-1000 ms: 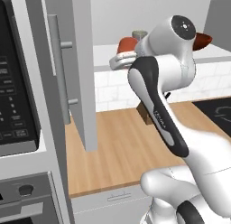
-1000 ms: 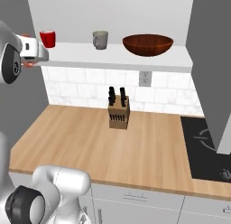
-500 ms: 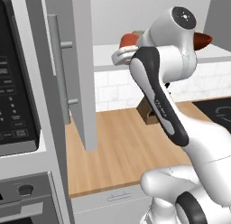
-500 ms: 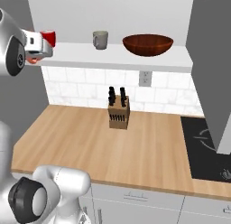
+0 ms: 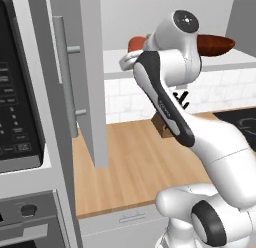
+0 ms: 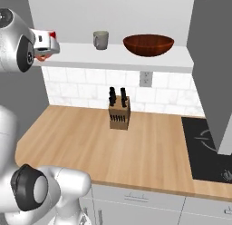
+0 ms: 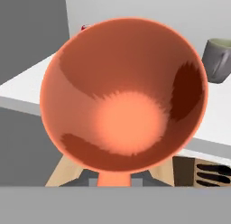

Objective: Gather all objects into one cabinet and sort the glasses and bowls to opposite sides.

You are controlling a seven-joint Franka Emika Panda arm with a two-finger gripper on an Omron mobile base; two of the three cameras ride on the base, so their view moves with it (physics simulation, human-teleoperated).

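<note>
My gripper (image 6: 44, 49) is shut on the orange-red cup (image 7: 124, 101), whose open mouth faces the hand view. A sliver of this cup (image 6: 40, 59) peeks out under the hand at the left end of the white shelf (image 6: 122, 61). Behind the hand, the red cup (image 6: 53, 35) is mostly hidden. The grey cup (image 6: 100, 39) stands upright mid-shelf, and the wide dark reddish-brown bowl (image 6: 148, 44) sits to its right. The cabinet's grey door (image 5: 85, 77) with its bar handle (image 5: 64, 77) hangs open at the left.
A knife block (image 6: 119, 111) stands on the wooden counter (image 6: 81, 142) against the tiled wall. A black cooktop (image 6: 204, 147) lies at the right. The black microwave (image 5: 17, 97) is left of the door. Another grey door (image 6: 213, 70) hangs at the right.
The hand, still holding the orange-red cup, has risen a little and edged closer to the shelf's left end. The cups and bowl on the shelf have not moved.
</note>
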